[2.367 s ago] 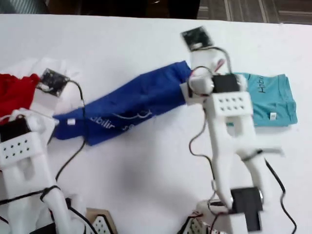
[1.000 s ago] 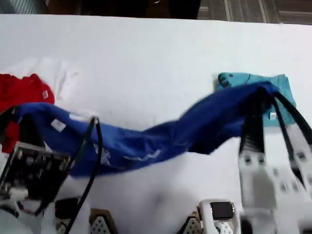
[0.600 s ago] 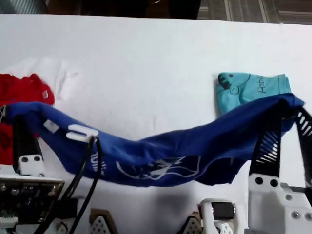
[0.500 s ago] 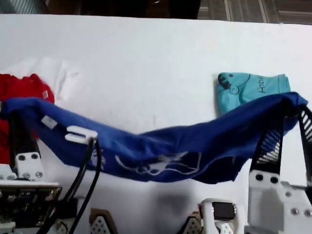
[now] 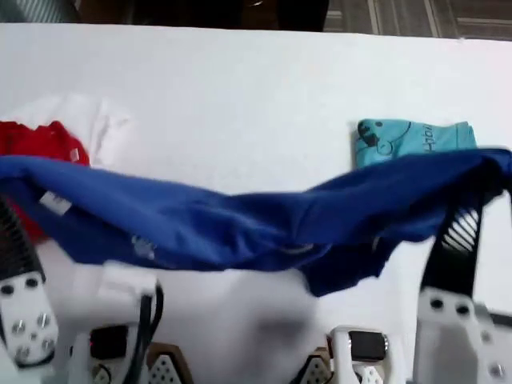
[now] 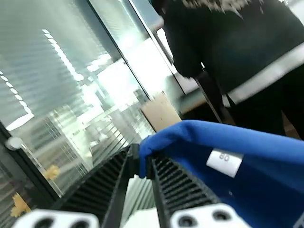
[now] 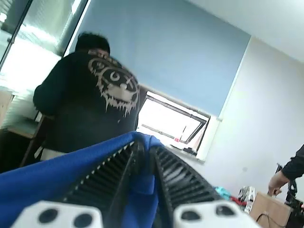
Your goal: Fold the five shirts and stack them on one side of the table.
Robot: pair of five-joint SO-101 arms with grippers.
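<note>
From above, four shirts are on show on a white table point(image 5: 240, 80): one blue shirt point(image 5: 240, 220), one teal shirt point(image 5: 412, 138), one red shirt point(image 5: 36, 140) and one white shirt point(image 5: 92, 112). The blue shirt is strung out almost the full width of the picture between two arms, its middle sagging toward the near edge. The left end effector point(image 5: 10, 220) holds one end at the left border and the right end effector point(image 5: 468, 216) holds the other at the right border. The teal shirt lies folded on the right side of the table, its near edge covered by the raised blue cloth. The red shirt sits at the left border, touching the white shirt, which lies just behind it. A wide band of white table runs from these shirts to the far edge, and another stretch lies between the white shirt and the teal one. In the left wrist view, the left end effector point(image 6: 141, 154) has its two ribbed fingers point(image 6: 107, 183) pressed together on a corner of the blue shirt point(image 6: 247, 190), close to a small white tag point(image 6: 225, 162) sewn into the cloth. In the right wrist view, the right end effector point(image 7: 143, 145) likewise pinches a fold of the blue shirt point(image 7: 42, 183) between two ribbed fingers point(image 7: 102, 178), the cloth draping away to one side.
</note>
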